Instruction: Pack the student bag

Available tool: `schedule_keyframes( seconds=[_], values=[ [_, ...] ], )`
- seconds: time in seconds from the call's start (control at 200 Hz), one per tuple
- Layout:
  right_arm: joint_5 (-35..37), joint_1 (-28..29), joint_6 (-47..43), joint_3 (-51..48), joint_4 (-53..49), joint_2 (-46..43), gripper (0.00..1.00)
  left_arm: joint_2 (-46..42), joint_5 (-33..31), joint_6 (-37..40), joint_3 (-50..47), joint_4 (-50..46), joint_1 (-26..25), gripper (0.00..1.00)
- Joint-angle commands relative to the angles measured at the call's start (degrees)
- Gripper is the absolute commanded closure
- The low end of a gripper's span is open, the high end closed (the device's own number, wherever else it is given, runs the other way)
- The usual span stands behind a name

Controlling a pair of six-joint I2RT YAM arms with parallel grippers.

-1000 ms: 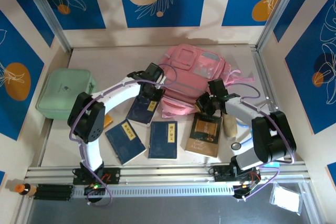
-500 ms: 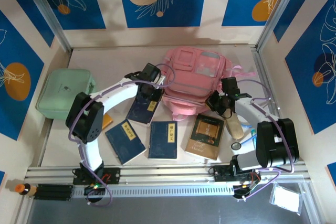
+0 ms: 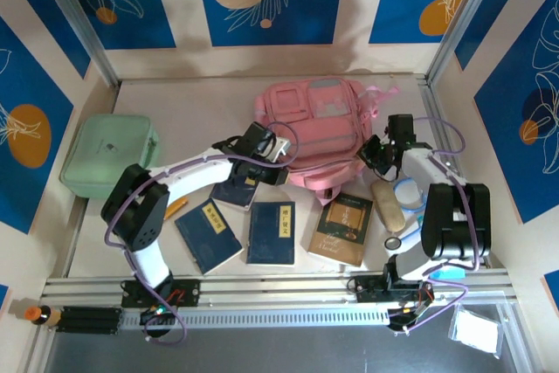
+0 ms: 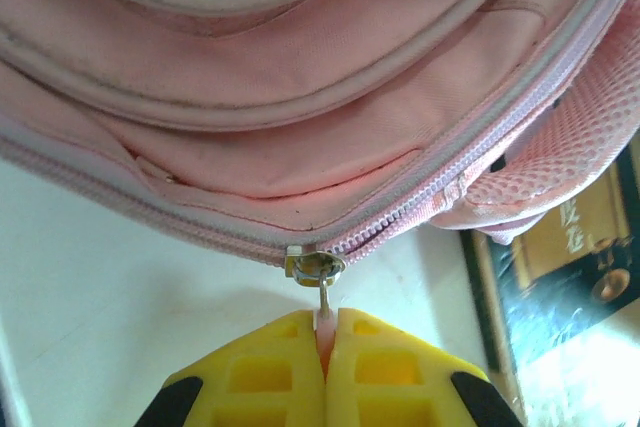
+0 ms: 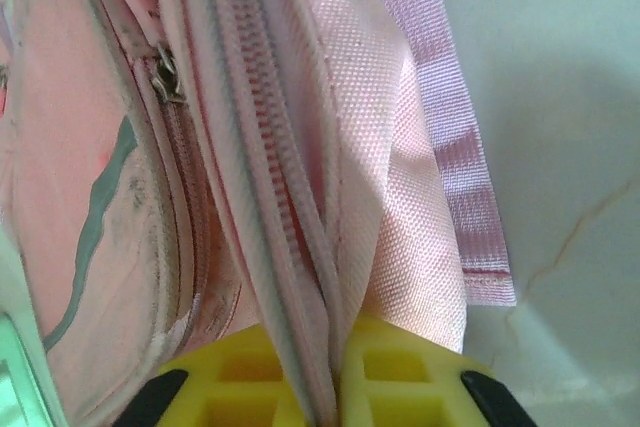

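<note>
At seven o'clock on the bag [image 3: 319, 124], left end effector [image 4: 327, 332] clamped on zipper pull [image 4: 318, 267]; right end effector [image 5: 320, 367] pinching its seam [image 5: 295, 247]. Soft, limp: hold seams.

The left arm [image 3: 185, 168] and right arm [image 3: 454, 220] are white links with black joints, draped with purple cables [image 3: 108, 231]. Yellow fingers [image 4: 270, 377] carry square recesses.

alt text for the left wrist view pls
The yellow left gripper is shut on the zipper pull of the pink student bag, whose fabric and zipper line span the top of the view. The white table lies below, and part of a brown book shows at the right edge.
</note>
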Motion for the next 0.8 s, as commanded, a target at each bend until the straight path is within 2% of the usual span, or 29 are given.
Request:
schedule_keyframes(
  seconds=[0.0,0.06,0.125,0.245,0.4,0.615,0.795],
  values=[
    [3.64,-0.82,-0.66,5.30,2.19,0.56,0.76,3.40,2.34,-4.96,3.72,4.78,-0.55,1.00],
    [7.98,-1.05,0.93,3.87,1.45,-1.60,0.57,4.97,2.82,-6.10,4.97,6.16,-0.64,1.00],
    [12.17,-1.30,2.72,2.81,-1.59,-4.19,0.49,6.18,3.66,-6.70,5.85,7.71,-1.10,1.00],
    [13.01,-1.58,5.01,1.94,-8.09,-8.21,0.44,8.06,4.42,-7.01,7.12,8.25,-1.88,1.00],
    [3.04,-0.31,12.31,-4.38,-8.96,-13.64,0.40,10.07,4.74,-6.37,8.01,7.54,-2.82,1.00],
    [-1.43,7.35,25.59,-11.90,-6.46,-17.06,0.31,11.60,4.89,-6.78,8.79,7.85,-4.04,1.00],
    [-3.35,12.82,30.80,-11.51,-1.83,-13.97,0.30,12.24,4.46,-6.67,9.39,7.14,-4.84,1.00]
  ],
)
